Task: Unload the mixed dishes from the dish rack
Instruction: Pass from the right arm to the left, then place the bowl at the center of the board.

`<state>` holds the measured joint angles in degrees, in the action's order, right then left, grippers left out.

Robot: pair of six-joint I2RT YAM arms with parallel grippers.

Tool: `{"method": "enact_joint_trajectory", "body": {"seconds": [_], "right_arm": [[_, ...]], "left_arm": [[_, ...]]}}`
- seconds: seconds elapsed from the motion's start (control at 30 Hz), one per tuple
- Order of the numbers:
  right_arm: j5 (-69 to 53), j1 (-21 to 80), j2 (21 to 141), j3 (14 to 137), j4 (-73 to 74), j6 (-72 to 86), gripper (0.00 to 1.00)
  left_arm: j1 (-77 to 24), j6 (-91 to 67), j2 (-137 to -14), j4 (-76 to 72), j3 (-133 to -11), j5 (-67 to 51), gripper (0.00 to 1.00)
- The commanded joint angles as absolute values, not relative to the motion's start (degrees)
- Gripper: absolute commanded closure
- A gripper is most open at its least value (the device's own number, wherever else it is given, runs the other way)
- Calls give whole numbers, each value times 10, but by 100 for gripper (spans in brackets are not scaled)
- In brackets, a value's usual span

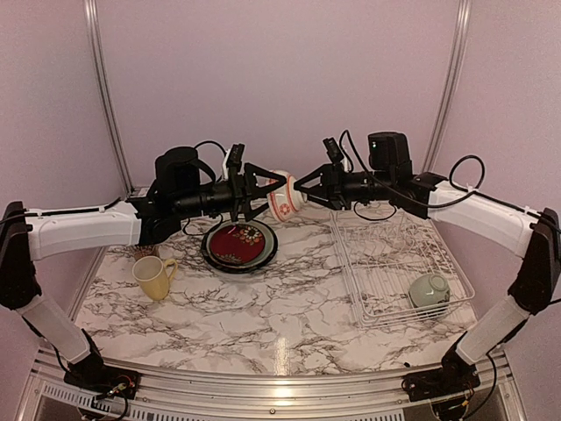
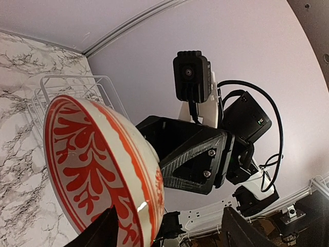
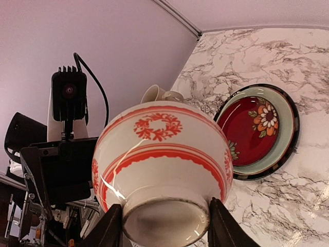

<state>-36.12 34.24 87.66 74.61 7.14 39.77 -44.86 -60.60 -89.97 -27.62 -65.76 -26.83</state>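
**Desk:** Hanging between the two arms, what is that?

**Photographer:** The red-rimmed white bowl, tipping on its side in the air above the marble table. The right gripper is pinching its foot. The left gripper is standing spread around its rim, one finger clear of it.

**Desk:** And the rest?

**Photographer:** A pale green bowl is resting in the dish rack. The red patterned plate and yellow mug are sitting on the table, left.

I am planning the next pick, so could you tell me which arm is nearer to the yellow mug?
Left. The left arm passes just behind the yellow mug; the right arm reaches over the dish rack, far across the table.
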Motion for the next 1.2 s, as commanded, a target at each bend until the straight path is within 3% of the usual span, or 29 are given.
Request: {"method": "enact_joint_trajectory", "body": {"seconds": [0.0, 0.2, 0.47, 0.57, 0.77, 0.83, 1.17], "right_arm": [[-410, 351, 880, 748, 6, 423, 71], [-440, 355, 886, 732, -47, 445, 71], [-435, 370, 903, 730, -66, 442, 68], [-433, 370, 909, 730, -70, 434, 61], [-433, 369, 933, 755, -33, 388, 20], [-409, 369, 933, 773, 9, 352, 10], [-253, 309, 887, 799, 170, 225, 2]], "left_arm": [[-450, -611, -880, -296, -648, -276, 33], [-449, -609, -879, -286, -645, -272, 56], [-440, -545, -843, -151, -651, -222, 100], [-439, -514, -821, -83, -660, -188, 100], [-440, -467, -781, 45, -658, -113, 100], [-443, -454, -768, 95, -657, -74, 100], [-520, -430, -794, 328, -674, 124, 100]]}}
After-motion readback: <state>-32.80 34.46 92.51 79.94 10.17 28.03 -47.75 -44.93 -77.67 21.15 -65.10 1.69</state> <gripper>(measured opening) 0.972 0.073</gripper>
